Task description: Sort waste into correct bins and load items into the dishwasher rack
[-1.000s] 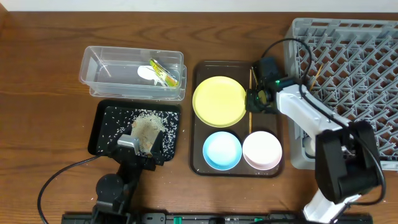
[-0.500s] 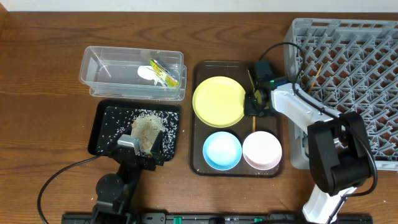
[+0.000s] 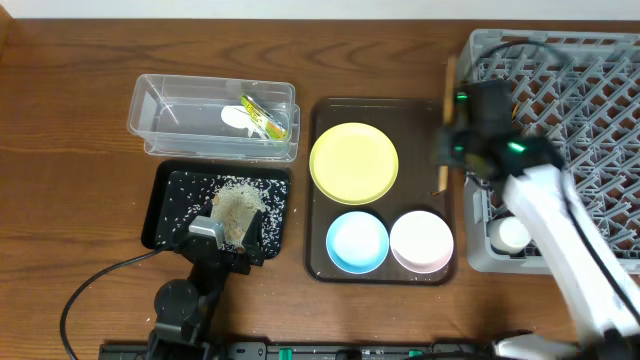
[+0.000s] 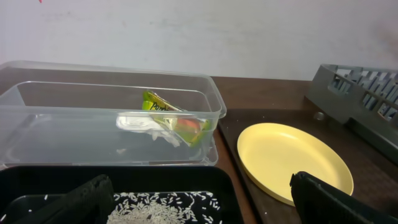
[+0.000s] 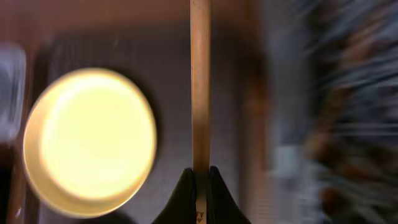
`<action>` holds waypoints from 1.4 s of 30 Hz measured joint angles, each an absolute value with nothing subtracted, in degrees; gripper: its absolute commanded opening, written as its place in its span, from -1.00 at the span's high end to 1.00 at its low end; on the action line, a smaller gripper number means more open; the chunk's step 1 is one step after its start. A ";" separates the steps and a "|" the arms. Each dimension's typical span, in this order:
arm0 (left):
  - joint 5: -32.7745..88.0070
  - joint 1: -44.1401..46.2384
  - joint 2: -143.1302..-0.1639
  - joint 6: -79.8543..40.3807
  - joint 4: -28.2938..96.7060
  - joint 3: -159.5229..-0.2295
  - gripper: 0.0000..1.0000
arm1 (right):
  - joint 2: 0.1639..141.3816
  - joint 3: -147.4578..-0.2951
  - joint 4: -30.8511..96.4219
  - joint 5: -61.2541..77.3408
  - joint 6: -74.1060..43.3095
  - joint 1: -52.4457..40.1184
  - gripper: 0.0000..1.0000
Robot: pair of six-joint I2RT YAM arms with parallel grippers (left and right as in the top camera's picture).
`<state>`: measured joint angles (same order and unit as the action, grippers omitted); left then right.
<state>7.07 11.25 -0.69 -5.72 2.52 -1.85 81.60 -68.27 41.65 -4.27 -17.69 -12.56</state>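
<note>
Soft, even light is falling from above on the counter [image 3: 60,120], leaving the overhead view sharp with faint shadows, while the right wrist view is smearing with motion, the yellow plate [image 5: 90,140] glowing overexposed, the grey rack [image 5: 336,112] streaking, only the chopstick [image 5: 199,87] crisp, and the left wrist view is looking hazy.

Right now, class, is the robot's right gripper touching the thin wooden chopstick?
Touching. The right wrist view shows the right gripper closed on the thin wooden chopstick, pressed against both its sides with no gap.
</note>
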 measured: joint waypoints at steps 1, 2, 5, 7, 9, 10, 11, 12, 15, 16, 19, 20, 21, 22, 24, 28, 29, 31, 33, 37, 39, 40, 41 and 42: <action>7.05 11.25 -0.69 -5.72 2.52 -1.85 -0.86 | 79.68 -68.29 41.85 -6.17 -17.08 -11.81 0.98; 7.07 11.25 -0.69 -5.72 2.52 -1.85 -0.86 | 78.50 -68.31 41.87 -7.64 -16.43 -11.00 0.97; 7.07 11.25 -0.69 -5.72 2.52 -1.85 -0.86 | 77.14 -68.31 41.74 -11.55 -13.47 -8.56 0.97; 7.07 11.25 -0.69 -5.72 2.52 -1.85 -0.86 | 78.00 -68.31 41.63 -13.28 -11.46 -6.81 0.98; 7.07 11.25 -0.69 -5.72 2.52 -1.85 -0.86 | 79.57 -68.31 41.36 -14.17 -10.31 -5.32 0.98; 7.05 11.25 -0.69 -5.72 2.52 -1.85 -0.86 | 80.95 -68.31 41.15 -14.63 -9.78 -4.60 0.98; 7.07 11.25 -0.69 -5.72 2.52 -1.85 -0.86 | 82.13 -68.31 40.88 -14.92 -9.45 -4.08 0.98; 7.07 11.25 -0.69 -5.72 2.52 -1.85 -0.86 | 83.74 -68.31 40.62 -15.18 -8.97 -3.57 0.98; 7.07 11.25 -0.69 -5.72 2.52 -1.85 -0.86 | 88.53 -68.29 39.88 -15.49 -8.14 -2.70 0.98; 7.07 11.25 -0.69 -5.72 2.52 -1.85 -0.86 | 89.89 -68.29 39.64 -15.49 -7.97 -2.44 0.95; 7.07 11.25 -0.69 -5.72 2.52 -1.85 -0.86 | 92.58 -68.23 38.54 -15.55 -7.75 -2.09 0.32; 7.07 11.25 -0.69 -5.72 2.52 -1.85 -0.86 | 92.92 -68.20 38.04 -15.57 -7.33 -2.07 0.03; 7.07 11.25 -0.69 -5.72 2.52 -1.85 -0.86 | 92.95 -68.20 37.93 -15.57 -7.14 -2.07 -0.05; 7.07 11.25 -0.69 -5.72 2.52 -1.85 -0.86 | 92.68 -68.25 38.20 -15.35 -7.07 -2.07 -0.11; 7.07 11.25 -0.69 -5.72 2.52 -1.85 -0.86 | 91.85 -68.34 39.48 -14.17 -7.14 -2.09 -0.18; 7.07 11.25 -0.69 -5.72 2.52 -1.85 -0.86 | 87.02 -68.49 43.29 -6.46 -6.94 -2.66 -0.21; 7.07 11.25 -0.69 -5.72 2.52 -1.85 -0.86 | 85.27 -68.53 44.23 -3.84 -7.03 -3.14 -0.20; 7.07 11.25 -0.69 -5.72 2.52 -1.85 -0.86 | 81.95 -68.77 45.65 1.43 -7.42 -4.58 -0.18; 7.05 11.25 -0.69 -5.72 2.52 -1.85 -0.86 | 79.66 -69.36 46.68 6.28 -8.47 -6.48 -0.15; 7.05 11.25 -0.69 -5.72 2.52 -1.85 -0.86 | 78.83 -69.78 47.68 11.79 -12.71 -12.29 -0.06; 7.07 11.25 -0.69 -5.72 2.52 -1.85 -0.86 | 79.85 -69.58 47.16 11.75 -15.49 -15.53 -0.02; 7.07 11.25 -0.69 -5.72 2.52 -1.85 -0.86 | 80.79 -69.30 46.57 10.87 -17.58 -17.65 0.00; 7.07 11.25 -0.69 -5.72 2.52 -1.85 -0.86 | 81.65 -69.01 46.11 9.93 -18.98 -18.98 0.03; 7.07 11.25 -0.69 -5.72 2.52 -1.85 -0.86 | 82.61 -68.69 45.63 8.75 -20.38 -20.18 0.04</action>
